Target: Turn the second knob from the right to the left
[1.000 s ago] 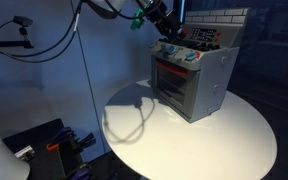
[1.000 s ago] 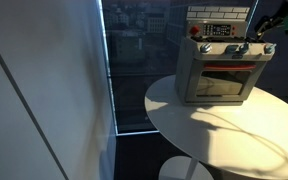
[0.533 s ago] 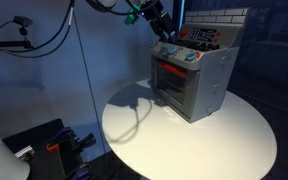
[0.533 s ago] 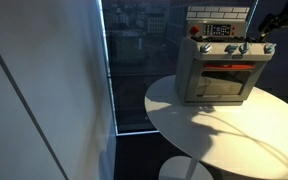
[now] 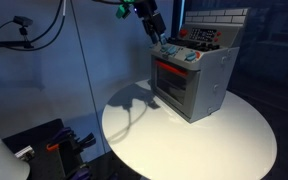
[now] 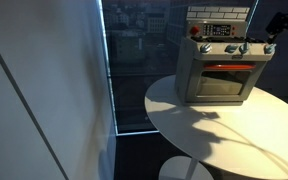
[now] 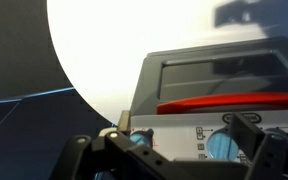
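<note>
A grey toy oven (image 5: 199,85) with a red door handle stands on the round white table (image 5: 224,140); it also shows in the other exterior view (image 6: 220,75). A row of blue knobs (image 5: 180,54) runs along its front panel (image 6: 234,47). My gripper (image 5: 155,24) hovers above and beside the end of the knob row, apart from the oven, and sits at the frame edge in the other exterior view (image 6: 284,22). In the wrist view the gripper (image 7: 169,152) is open and empty, with two blue knobs (image 7: 224,146) and the red handle (image 7: 234,101) ahead of it.
The oven has a brick-pattern back panel (image 6: 219,14) and a red button (image 6: 194,30) on top. A window wall (image 6: 134,60) stands behind the table. Cables (image 5: 44,35) hang from the arm. Dark equipment sits on the floor (image 5: 54,145).
My gripper has moved sideways near the knob row, dropping slightly. The oven has not moved.
</note>
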You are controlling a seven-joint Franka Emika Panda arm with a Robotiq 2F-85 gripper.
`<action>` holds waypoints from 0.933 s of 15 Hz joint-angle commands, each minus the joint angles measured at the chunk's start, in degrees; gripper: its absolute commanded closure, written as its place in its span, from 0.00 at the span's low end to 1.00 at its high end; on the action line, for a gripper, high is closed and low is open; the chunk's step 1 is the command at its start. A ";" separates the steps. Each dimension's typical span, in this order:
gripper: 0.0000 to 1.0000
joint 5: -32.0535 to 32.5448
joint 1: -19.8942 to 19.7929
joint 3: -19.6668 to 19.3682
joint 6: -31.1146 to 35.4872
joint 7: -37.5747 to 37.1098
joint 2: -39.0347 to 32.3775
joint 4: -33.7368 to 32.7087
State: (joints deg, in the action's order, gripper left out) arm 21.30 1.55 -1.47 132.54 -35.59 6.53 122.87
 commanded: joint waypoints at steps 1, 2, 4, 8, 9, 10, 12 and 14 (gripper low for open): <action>0.00 -4.62 -1.21 1.14 -4.98 3.43 2.89 1.35; 0.00 -5.35 -1.27 1.25 -6.27 3.62 3.28 1.49; 0.00 -6.93 -1.32 1.38 -8.71 4.01 4.26 1.99; 0.00 -10.15 -1.41 1.44 -13.13 5.54 6.69 3.57; 0.00 -11.29 -1.45 1.33 -14.15 6.22 7.38 4.02; 0.00 -12.31 -1.53 1.28 -15.12 6.83 7.95 4.31; 0.00 -14.22 -1.77 1.18 -16.81 8.15 9.44 5.26; 0.00 -15.92 -2.01 1.07 -18.60 9.81 11.05 6.06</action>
State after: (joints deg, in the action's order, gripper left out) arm 8.39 0.82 -0.84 116.41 -29.28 14.06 127.00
